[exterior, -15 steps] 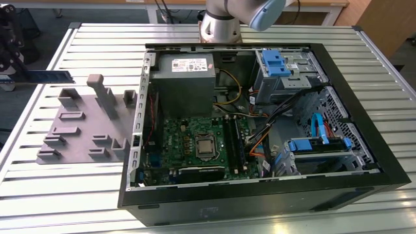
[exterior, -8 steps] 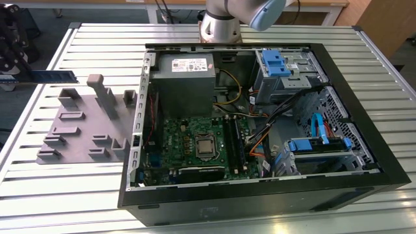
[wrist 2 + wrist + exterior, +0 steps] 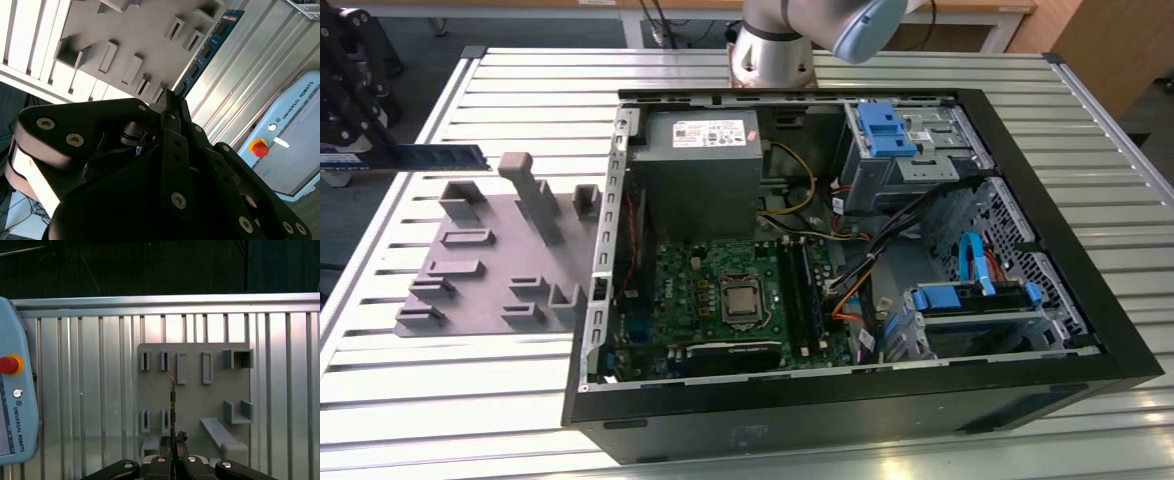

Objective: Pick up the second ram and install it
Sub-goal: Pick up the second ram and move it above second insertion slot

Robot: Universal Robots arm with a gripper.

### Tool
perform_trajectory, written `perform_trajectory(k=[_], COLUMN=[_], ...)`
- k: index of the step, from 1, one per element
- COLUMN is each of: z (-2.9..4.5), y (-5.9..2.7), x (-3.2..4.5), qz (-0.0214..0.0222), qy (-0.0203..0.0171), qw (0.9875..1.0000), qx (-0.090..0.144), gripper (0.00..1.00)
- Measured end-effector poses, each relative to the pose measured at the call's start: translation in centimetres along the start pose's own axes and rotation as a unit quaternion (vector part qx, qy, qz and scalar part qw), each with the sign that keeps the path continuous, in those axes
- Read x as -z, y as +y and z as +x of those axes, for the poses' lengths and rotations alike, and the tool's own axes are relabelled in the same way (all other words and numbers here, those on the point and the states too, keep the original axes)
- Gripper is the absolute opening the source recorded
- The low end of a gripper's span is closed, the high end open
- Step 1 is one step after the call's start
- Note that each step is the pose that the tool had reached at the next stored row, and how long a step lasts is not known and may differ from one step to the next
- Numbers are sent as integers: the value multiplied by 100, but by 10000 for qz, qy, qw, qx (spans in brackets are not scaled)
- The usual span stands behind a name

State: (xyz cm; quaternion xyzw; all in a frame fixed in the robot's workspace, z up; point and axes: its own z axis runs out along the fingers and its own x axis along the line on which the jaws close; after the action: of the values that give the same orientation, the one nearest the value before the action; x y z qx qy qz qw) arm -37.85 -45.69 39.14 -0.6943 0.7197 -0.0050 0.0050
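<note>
On the left, the black metal gripper [image 3: 173,441] is clenched on one end of the second ram [image 3: 172,400], a long, narrow, flat blue circuit-board stick with black chips. It hangs in the air above the grey moulded plastic holder [image 3: 195,405] with its slots and pockets, near the ribbed aluminium bench's [image 3: 90,390] edge at the exterior view's left. We judge the stick light, stiff and fragile, best gripped by its bare edges, off chips and contacts. To the right stands the open black steel computer case [image 3: 854,405] with its square green motherboard [image 3: 707,290].
</note>
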Motion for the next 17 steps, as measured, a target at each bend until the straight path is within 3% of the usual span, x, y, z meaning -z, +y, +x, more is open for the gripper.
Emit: perform_trajectory(k=[17], z=[-6], y=[-158], x=[-2], qz=[0], qy=[0], qw=[10000], qx=[0], gripper=[14])
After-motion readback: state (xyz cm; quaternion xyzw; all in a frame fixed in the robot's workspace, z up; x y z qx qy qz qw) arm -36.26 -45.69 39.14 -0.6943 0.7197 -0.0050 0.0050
